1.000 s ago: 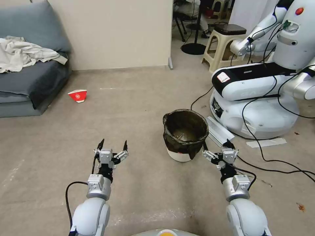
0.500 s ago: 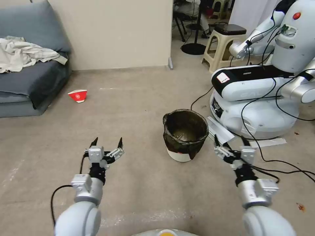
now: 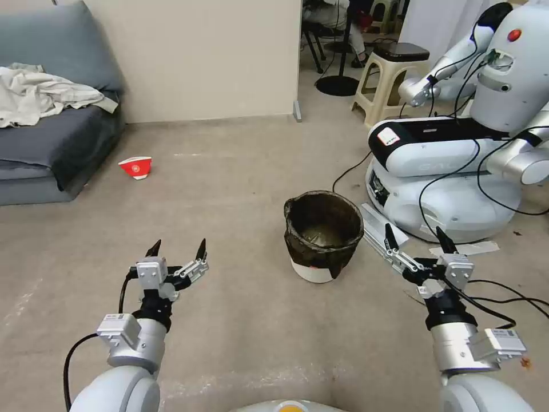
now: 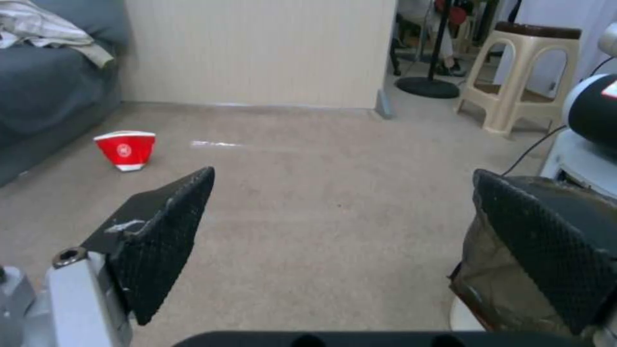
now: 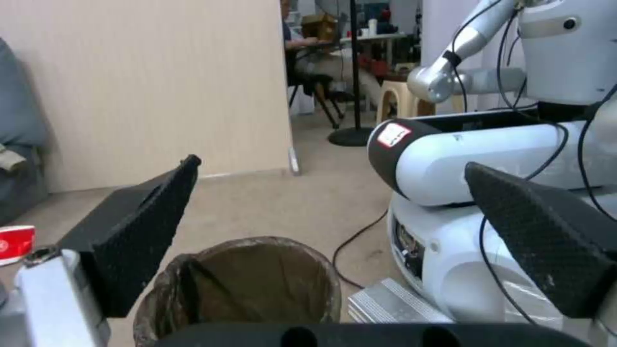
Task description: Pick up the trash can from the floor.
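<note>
Black-tipped fingers of both claws stand spread wide with nothing between them. Since the earlier frames the 2 arms have swung outward: the left claw (image 3: 176, 248) has drifted to the left, away from the trash can (image 3: 323, 234), and the right claw (image 3: 416, 238) has moved from just beside the can's rim out to the right. The trash can itself has not shifted; it stands upright on the floor (image 3: 246, 189), between the 2 claws and slightly ahead of them, nearer the right claw, touching neither.

In the right wrist view the can's bag-lined mouth (image 5: 257, 284) sits low between that claw's fingers (image 5: 141, 236); in the left wrist view the can (image 4: 489, 284) lies partly behind one finger.

Beige-grey and scuffed, the floor runs back to a cream partition wall (image 3: 200, 57). Ahead of the left claw lies a red-and-white paper cup (image 3: 135, 167), and farther left a grey sofa (image 3: 51, 143) carries a crumpled pale cloth (image 3: 40, 94).

Just beyond the right claw stands another white robot (image 3: 457, 166), its black cables (image 3: 486, 283) trailing over the floor past that claw. A ribbed metal strip (image 3: 380, 229) lies between the can and that robot's base. Behind is a beige plastic stool (image 3: 392, 74).
</note>
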Controlling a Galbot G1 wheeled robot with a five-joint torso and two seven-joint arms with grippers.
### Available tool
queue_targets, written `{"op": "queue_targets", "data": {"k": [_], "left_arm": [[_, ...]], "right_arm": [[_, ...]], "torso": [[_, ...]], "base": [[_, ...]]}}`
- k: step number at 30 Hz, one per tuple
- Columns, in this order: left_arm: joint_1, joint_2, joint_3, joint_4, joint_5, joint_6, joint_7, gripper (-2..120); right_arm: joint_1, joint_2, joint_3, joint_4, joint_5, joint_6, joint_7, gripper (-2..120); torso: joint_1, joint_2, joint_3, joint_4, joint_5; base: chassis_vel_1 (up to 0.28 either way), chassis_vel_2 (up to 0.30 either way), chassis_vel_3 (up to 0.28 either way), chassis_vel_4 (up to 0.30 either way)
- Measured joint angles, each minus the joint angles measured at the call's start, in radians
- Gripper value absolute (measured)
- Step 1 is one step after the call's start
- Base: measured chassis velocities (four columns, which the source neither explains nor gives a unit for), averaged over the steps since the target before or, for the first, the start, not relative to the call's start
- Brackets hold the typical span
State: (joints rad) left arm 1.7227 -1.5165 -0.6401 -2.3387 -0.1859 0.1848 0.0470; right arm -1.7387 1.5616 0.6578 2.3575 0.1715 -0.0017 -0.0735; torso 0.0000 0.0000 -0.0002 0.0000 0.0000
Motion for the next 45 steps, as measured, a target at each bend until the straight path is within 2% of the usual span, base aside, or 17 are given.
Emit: {"op": "queue_targets", "data": {"k": [17,24,26,45], "left_arm": [[-0.005,-0.002,0.005,0.014,0.001,0.001,0.0,100],[-0.01,-0.002,0.008,0.021,0.0,0.002,-0.018,100],[-0.012,-0.001,0.008,0.023,0.0,0.004,-0.035,100],[-0.02,0.003,0.014,0.03,-0.012,0.005,-0.038,100]], "right_arm": [[0.004,-0.002,0.0,-0.009,-0.001,0.004,0.0,100],[0.01,-0.003,0.001,-0.022,-0.001,0.024,-0.004,100],[0.011,-0.003,0.001,-0.027,-0.001,0.036,-0.008,100],[0.011,-0.003,-0.002,-0.035,0.001,0.046,-0.016,100]], "torso": [[0.0,0.0,0.0,0.0,0.0],[0.0,0.0,0.0,-0.0003,0.0],[0.0,0.0,0.0,0.0002,0.0],[0.0,0.0,0.0,0.0,0.0]], "base": [[-0.031,-0.031,-0.027,-0.032],[-0.038,-0.045,-0.047,-0.04],[0.0,0.0,0.0,0.0],[-0.003,0.001,0.0,-0.001]]}}
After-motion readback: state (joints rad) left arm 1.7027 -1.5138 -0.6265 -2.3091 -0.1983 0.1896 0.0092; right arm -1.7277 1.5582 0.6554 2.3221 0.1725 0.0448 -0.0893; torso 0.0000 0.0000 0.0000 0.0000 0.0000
